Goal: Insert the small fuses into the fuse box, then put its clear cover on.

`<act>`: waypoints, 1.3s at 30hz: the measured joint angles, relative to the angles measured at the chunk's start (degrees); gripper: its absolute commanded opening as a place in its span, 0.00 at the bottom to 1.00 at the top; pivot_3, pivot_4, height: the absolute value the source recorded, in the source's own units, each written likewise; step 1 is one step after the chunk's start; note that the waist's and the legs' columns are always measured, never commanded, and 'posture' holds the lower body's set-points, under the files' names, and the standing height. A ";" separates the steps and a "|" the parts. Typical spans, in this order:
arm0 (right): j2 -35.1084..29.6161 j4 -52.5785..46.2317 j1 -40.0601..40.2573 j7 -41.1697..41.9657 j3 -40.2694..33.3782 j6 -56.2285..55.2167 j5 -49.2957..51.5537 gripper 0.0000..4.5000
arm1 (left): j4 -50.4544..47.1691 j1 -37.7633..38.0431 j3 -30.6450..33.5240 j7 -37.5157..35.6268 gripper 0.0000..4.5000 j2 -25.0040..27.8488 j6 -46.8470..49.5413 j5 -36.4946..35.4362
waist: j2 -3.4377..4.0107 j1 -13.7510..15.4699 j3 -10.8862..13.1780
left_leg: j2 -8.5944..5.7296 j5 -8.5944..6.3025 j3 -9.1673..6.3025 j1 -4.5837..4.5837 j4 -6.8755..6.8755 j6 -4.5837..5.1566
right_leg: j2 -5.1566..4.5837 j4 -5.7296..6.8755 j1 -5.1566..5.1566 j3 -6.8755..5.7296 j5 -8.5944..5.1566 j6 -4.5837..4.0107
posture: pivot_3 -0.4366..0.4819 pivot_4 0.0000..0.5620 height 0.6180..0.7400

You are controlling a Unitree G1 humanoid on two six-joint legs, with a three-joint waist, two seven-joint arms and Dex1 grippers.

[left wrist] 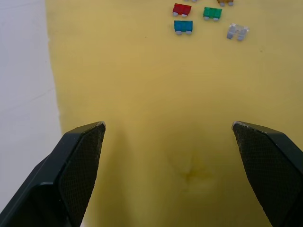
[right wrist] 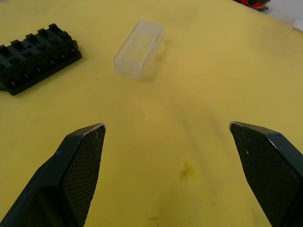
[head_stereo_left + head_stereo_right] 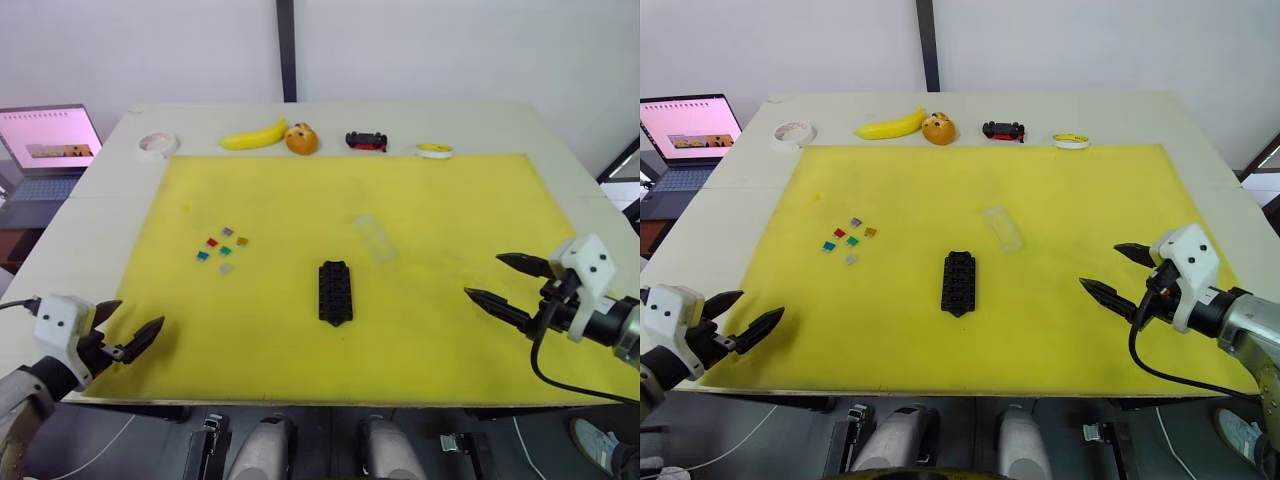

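While both arms sit low at the near edge of the yellow mat [image 3: 300, 200], nothing is gripped. Left gripper [image 3: 128, 332] hovers over the mat's near-left corner, forearm coming in from the robot's left, fingers spread wide and empty, tips aimed toward the mat's middle. Right gripper [image 3: 1118, 270] hangs over the mat's near-right part, fingers also wide apart and empty, pointing inward toward the fuse box [image 3: 335, 292].

Fuse box lies flat near mat centre, slightly toward the near edge, long axis running near-to-far, pointed tab at the near end. Slots look empty in the right wrist view.

Clear cover [image 2: 138, 48] lies on the mat just beyond and to the right of the fuse box, apart from it, not touching.

Small fuses [image 3: 222, 249] are a loose cluster on the mat left of the fuse box, well apart from it; red, green, blue and a pale one show in the left wrist view.

Beyond the mat's far edge: tape roll [image 3: 158, 145], banana [image 3: 253, 136], orange [image 3: 301, 139], toy car [image 3: 366, 141], a yellow-and-white disc [image 3: 434, 151]. Laptop [image 3: 45, 140] off the table's left.
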 measured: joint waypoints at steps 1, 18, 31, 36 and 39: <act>-0.31 0.01 -0.21 0.09 0.03 0.00 0.01 0.99 | -0.01 -0.10 0.00 0.04 1.00 -0.26 -0.02 -0.09 | 0.00 0.02 0.00 | 0.00 0.00 0.00 0.00 0.00 0.00 | 0.00 0.00 0.00 0.00 0.00 0.00 | 0.48 0.27 1.00; -0.56 1.44 -1.41 0.04 2.25 -2.21 -1.75 0.99 | -0.18 -0.17 -0.30 0.89 1.00 -0.30 0.16 0.05 | 0.00 0.01 0.00 | 0.00 0.00 0.01 0.00 0.01 0.00 | 0.01 0.00 0.00 -0.01 0.03 0.03 | 0.48 0.27 1.00; -0.57 2.72 -4.44 -0.12 4.47 -2.72 -1.80 0.99 | -0.77 -1.39 -0.86 0.76 1.00 -0.38 6.27 -5.91 | 0.00 -0.03 0.00 | 0.00 0.01 0.01 0.01 0.03 0.00 | 0.02 0.02 0.01 -0.01 0.06 0.04 | 0.48 0.27 1.00; -0.50 -2.77 -8.30 -0.48 6.71 2.69 4.84 0.99 | -1.19 -5.21 0.47 3.30 1.00 0.63 21.35 -20.02 | 0.00 -0.08 0.00 | 0.00 0.03 -0.06 0.02 0.07 -0.04 | 0.04 0.16 -0.02 -0.04 0.07 0.06 | 0.48 0.27 1.00; -0.05 -6.44 -10.99 -1.29 9.19 5.49 9.60 0.99 | -0.43 -8.04 1.33 6.28 1.00 1.67 30.83 -30.72 | 0.00 -0.16 0.00 | 0.00 0.03 -0.06 0.04 0.07 -0.04 | 0.04 0.17 -0.02 -0.04 0.08 0.08 | 0.48 0.27 1.00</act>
